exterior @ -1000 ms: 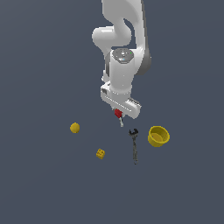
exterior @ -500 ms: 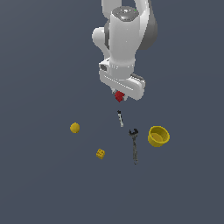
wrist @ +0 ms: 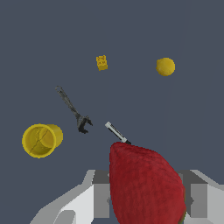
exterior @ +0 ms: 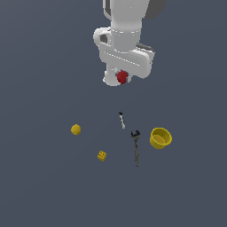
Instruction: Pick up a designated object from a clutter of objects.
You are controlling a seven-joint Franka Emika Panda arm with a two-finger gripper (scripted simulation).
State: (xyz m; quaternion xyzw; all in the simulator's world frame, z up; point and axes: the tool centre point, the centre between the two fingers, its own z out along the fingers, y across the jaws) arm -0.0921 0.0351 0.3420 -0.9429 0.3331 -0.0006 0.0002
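Note:
My gripper (exterior: 122,79) is shut on the small red strawberry-like item (exterior: 122,77) and holds it high above the surface. In the wrist view the red item (wrist: 146,183) fills the space between the grey fingers (wrist: 98,199). Below lie the other objects: a black-and-white stick (exterior: 122,120), a dark wrench (exterior: 136,147), a yellow cup (exterior: 160,138), a yellow studded cube (exterior: 102,155) and a yellow ball (exterior: 76,129). The wrist view also shows the stick (wrist: 116,132), wrench (wrist: 73,110), cup (wrist: 40,139), cube (wrist: 102,62) and ball (wrist: 165,67).
The surface is a plain dark grey floor (exterior: 44,186). The cup stands upright next to the wrench's head. The white arm (exterior: 126,26) rises out of the exterior view at the top.
The gripper has risen steadily with the red item in it, away from the stick and the other objects. The objects on the surface have not moved.

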